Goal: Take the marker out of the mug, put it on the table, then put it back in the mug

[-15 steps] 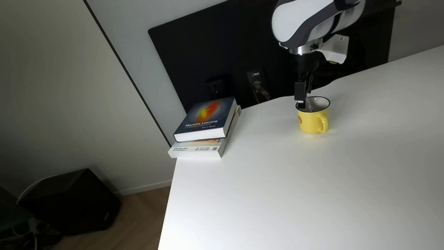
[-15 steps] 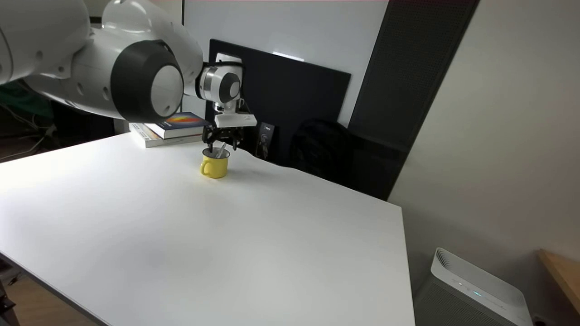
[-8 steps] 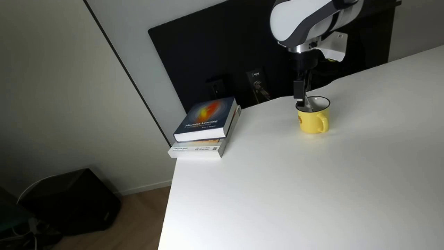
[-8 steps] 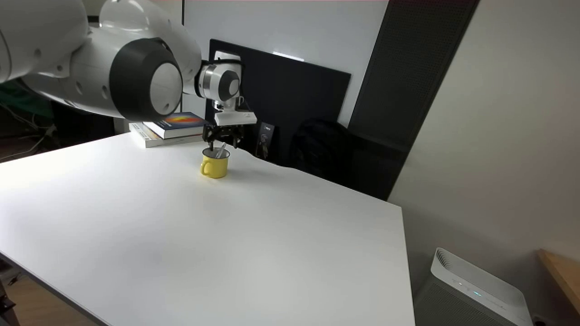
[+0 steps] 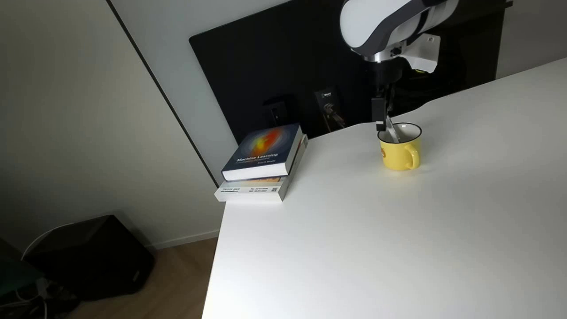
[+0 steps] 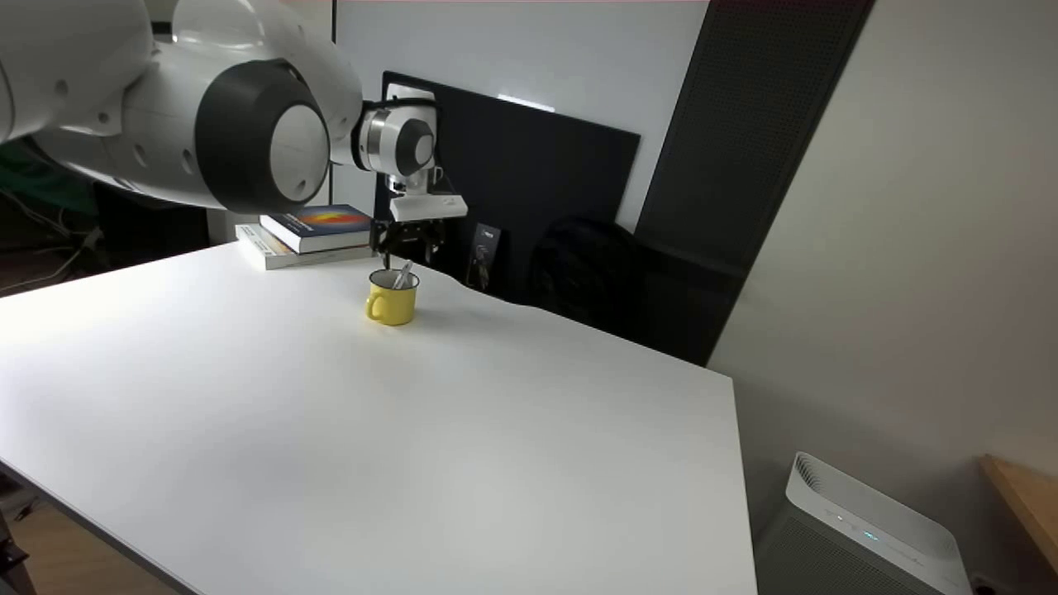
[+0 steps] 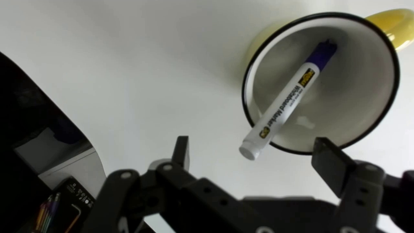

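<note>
The white marker leans inside the yellow mug, its purple cap end down at the bottom and its plain white end sticking out over the black rim. In both exterior views the mug stands upright near the far edge of the white table, and the marker's end pokes above it. My gripper hangs over the mug's rim with its jaws wide apart. Seen from the wrist, the marker's free end lies between the fingers, touching neither. The gripper sits just above the mug.
Two stacked books lie at the table's corner. A large black panel rises behind the table. A dark box with a pencil picture is beyond the edge in the wrist view. An appliance stands beside the table.
My gripper has risen a little and shifted slightly away from the mug, staying open. More of the marker shows beside the fingers. Mug and marker have not moved.
</note>
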